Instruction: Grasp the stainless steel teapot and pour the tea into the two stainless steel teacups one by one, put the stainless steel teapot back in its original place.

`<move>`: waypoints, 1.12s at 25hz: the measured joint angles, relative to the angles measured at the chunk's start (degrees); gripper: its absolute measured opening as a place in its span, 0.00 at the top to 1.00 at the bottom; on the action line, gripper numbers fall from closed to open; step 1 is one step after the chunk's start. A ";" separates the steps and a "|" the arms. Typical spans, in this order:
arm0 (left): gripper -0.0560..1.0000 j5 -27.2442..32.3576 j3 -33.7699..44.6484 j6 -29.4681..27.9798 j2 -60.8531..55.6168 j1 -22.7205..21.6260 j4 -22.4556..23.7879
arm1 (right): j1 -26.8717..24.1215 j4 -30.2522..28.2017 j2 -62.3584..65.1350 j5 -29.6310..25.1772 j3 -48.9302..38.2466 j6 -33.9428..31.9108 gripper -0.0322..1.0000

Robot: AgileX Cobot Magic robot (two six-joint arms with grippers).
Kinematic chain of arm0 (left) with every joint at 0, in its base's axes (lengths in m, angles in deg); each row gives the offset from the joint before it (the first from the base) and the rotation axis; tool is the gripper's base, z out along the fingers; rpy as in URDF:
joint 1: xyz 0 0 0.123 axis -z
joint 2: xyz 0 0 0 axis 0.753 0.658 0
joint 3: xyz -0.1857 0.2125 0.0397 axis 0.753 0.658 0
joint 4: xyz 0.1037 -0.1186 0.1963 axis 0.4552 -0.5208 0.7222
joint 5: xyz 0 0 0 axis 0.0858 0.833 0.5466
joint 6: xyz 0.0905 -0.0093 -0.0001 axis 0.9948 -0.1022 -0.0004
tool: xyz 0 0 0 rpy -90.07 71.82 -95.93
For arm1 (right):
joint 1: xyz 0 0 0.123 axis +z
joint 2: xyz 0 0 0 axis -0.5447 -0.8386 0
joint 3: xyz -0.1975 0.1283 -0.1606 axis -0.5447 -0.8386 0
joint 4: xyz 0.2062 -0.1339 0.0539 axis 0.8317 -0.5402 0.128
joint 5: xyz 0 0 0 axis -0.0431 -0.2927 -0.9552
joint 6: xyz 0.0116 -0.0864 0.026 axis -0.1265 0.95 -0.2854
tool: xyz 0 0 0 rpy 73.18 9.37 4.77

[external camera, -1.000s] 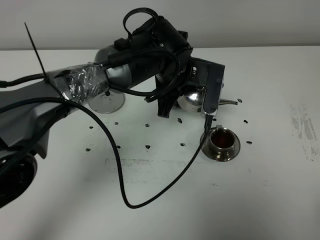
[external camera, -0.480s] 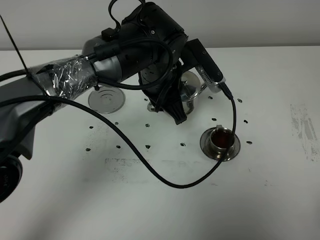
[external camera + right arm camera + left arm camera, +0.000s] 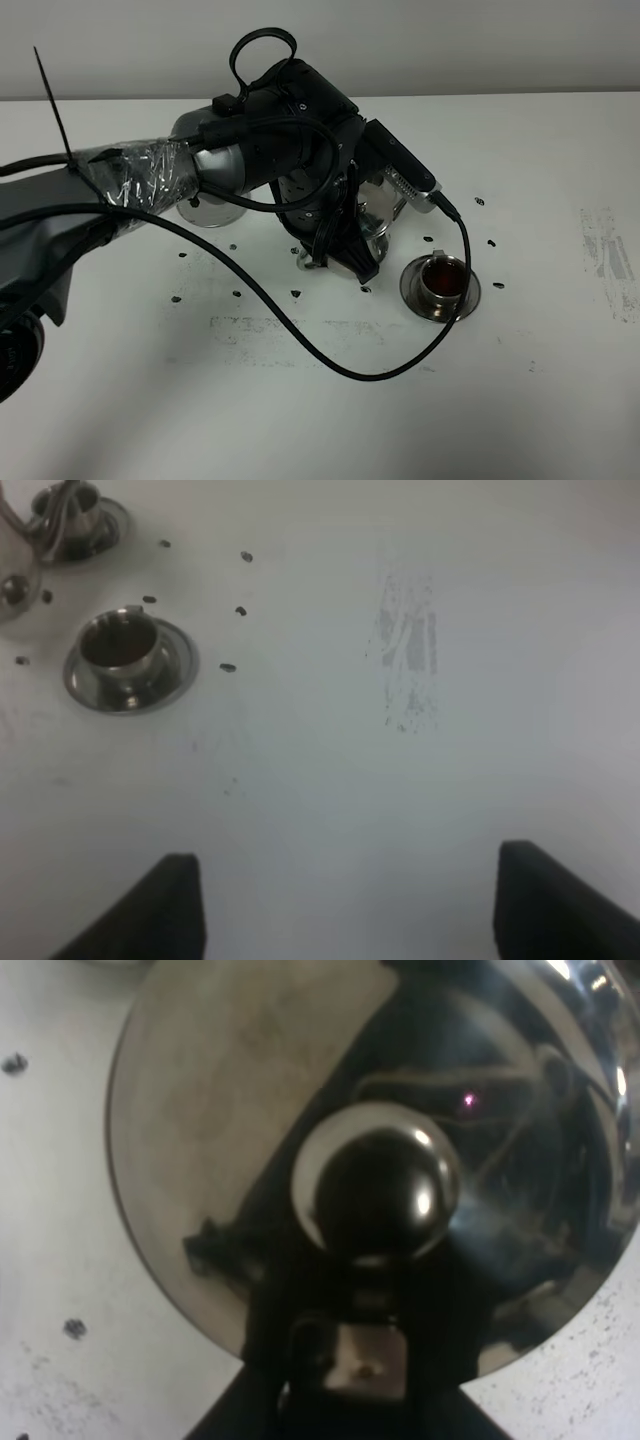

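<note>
Right gripper (image 3: 350, 905): hung over the bare table (image 3: 330, 780), fingertips (image 3: 175, 900) spread wide, nothing between them. Beyond it lay a scuffed grey patch (image 3: 408, 660) on the tabletop.

Filled teacup (image 3: 442, 280): upright at the centre of its saucer (image 3: 410, 293), right of table centre. Reddish-brown tea (image 3: 443, 276) sat just below the rim.

Left gripper (image 3: 345, 1365): reached across to the middle, just behind and left of that cup. Jaws were closed on the handle side of the stainless steel teapot (image 3: 220, 1110), though the contact was partly in shadow. The wrist camera looked straight onto the domed lid and its knob (image 3: 375, 1195). From the high camera only slivers of the pot showed under the wrist, so I could not tell whether its base touched the table.

Second teacup (image 3: 72, 515): on its own saucer, just beyond the teapot as the right wrist saw it. Contents not visible.

Round steel disc (image 3: 208, 214): farthest left, partly under the left arm (image 3: 150, 170), well apart from the teapot.
</note>
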 joint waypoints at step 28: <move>0.78 -5.10 5.67 1.06 -0.27 -0.19 -1.27 | 0.00 0.00 0.00 0.00 0.00 0.00 0.40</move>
